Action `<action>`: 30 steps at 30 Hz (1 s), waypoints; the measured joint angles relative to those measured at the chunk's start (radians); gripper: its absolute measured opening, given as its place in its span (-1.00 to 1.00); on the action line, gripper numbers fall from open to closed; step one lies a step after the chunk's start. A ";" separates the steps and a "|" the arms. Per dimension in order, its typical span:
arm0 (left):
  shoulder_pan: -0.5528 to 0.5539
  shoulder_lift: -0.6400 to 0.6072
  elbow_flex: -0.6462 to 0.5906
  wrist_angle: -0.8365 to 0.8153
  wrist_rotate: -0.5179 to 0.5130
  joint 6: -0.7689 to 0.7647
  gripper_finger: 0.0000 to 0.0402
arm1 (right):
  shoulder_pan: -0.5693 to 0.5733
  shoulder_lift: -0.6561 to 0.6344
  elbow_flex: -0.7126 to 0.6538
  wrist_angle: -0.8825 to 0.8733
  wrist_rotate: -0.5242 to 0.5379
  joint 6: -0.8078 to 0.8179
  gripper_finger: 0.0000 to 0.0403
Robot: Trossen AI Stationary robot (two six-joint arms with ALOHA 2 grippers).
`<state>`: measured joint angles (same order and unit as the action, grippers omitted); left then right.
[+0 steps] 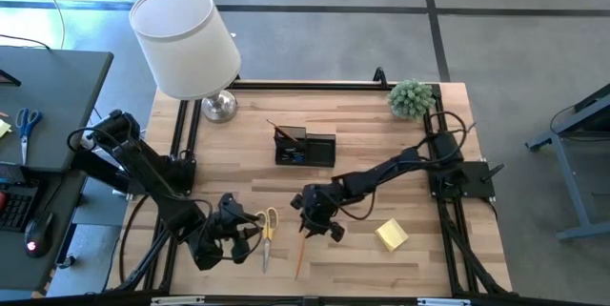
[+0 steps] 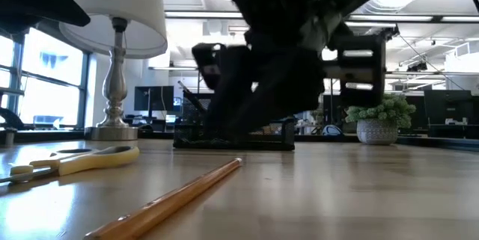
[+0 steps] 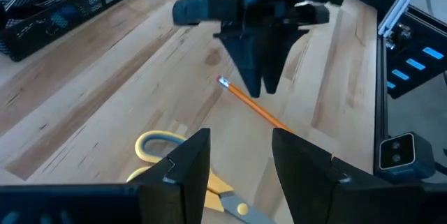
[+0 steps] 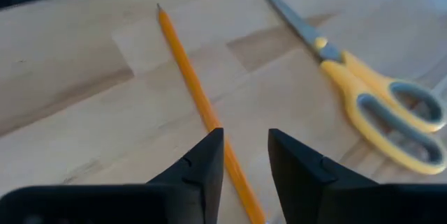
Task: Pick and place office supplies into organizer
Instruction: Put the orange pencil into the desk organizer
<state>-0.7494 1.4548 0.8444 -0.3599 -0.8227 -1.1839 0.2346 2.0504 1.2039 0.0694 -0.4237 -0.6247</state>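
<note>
Wooden table [image 1: 400, 144] stays mostly bare toward 3 o'clock; near edge crowded. Right claw [image 1: 319, 225] hangs at centre, fingers apart astride the orange pencil [image 4: 188, 77], nothing gripped. Left claw [image 1: 240, 233] at 7 o'clock, fingers parted, empty, just beside yellow scissors [image 1: 269, 234]. Black organizer [image 1: 305, 147] sits toward 12; sticky pad [image 1: 391, 235] at 4. Low view: arm blocks most of organizer. Pencil tip visible in right wrist view; lamp [image 1: 186, 44] base partly hidden under shade.
</note>
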 joint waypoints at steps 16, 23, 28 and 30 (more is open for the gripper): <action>0.003 0.000 0.000 0.000 0.003 0.000 -0.29 | -0.026 0.015 -0.061 0.108 -0.042 -0.002 -0.59; 0.003 0.000 0.000 0.000 0.003 0.000 -0.29 | -0.026 0.023 -0.061 0.106 -0.047 -0.001 -0.59; 0.003 0.000 0.000 0.002 0.003 -0.001 -0.29 | -0.026 0.065 -0.062 0.138 -0.051 -0.001 -0.59; 0.003 0.000 0.000 0.002 0.003 -0.001 -0.29 | -0.026 0.072 -0.062 0.145 -0.051 -0.001 -0.59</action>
<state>-0.7467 1.4548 0.8444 -0.3576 -0.8200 -1.1851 0.2089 2.1220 1.1423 0.2143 -0.4745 -0.6254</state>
